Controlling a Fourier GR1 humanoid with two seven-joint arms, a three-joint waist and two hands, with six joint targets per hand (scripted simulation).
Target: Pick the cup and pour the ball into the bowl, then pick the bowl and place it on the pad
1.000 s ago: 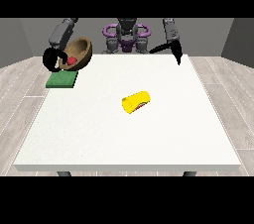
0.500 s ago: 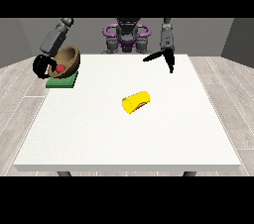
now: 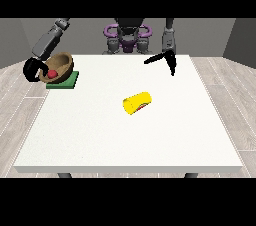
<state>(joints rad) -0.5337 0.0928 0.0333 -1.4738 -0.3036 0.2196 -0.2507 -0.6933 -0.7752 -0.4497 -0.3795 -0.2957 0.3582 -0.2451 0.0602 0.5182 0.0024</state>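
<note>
Wooden bowl (image 3: 59, 66), red ball (image 3: 52, 74) inside, tilts over the green pad (image 3: 64, 80) far left, fingers of the hand at the view's left (image 3: 32, 68) curled round its rim; level it before releasing. The other hand (image 3: 165, 60) hangs spread, holding nothing.

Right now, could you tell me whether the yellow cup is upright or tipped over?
Tipped over: the yellow cup lies on its side on the white table.

No text, label, brand, number or sign can be read anywhere. The bowl (image 3: 59, 66), the pad (image 3: 64, 80) and the counter (image 3: 125, 140) all show plain surfaces.
</note>
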